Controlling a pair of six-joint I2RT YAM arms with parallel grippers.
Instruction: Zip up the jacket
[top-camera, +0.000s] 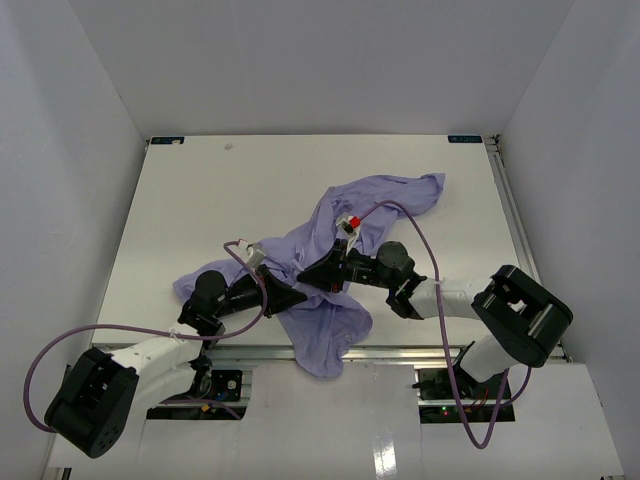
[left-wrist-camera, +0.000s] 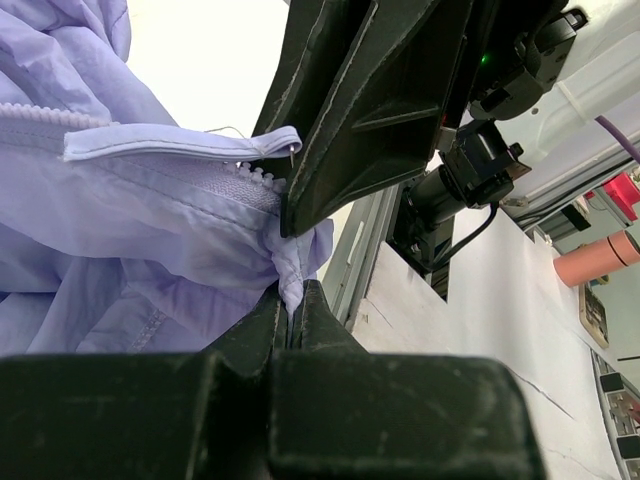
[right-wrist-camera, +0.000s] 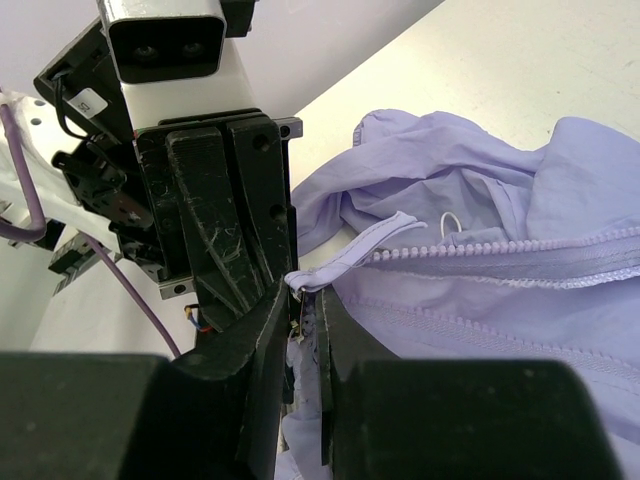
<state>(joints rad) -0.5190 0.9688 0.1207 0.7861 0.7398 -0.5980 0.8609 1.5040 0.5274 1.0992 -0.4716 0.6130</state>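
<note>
The lavender jacket (top-camera: 400, 195) lies crumpled on the table (top-camera: 180, 190), one end spilling over the near edge. Both grippers meet tip to tip at its zipper (right-wrist-camera: 500, 250) end. The left gripper (left-wrist-camera: 291, 300) is pinched together on a fold of cloth. The right gripper (right-wrist-camera: 305, 335) is clamped on the zipper slider.

Jacket (top-camera: 330, 235): middle, near worktop (top-camera: 200, 190) near edge, hidden under left arm (top-camera: 230, 295) and right arm (top-camera: 380, 268) in top view. Zipper teeth (right-wrist-camera: 520, 248) cut off by right edge of right wrist view. Slider held in right gripper. Sleeves lost in crumple.
</note>
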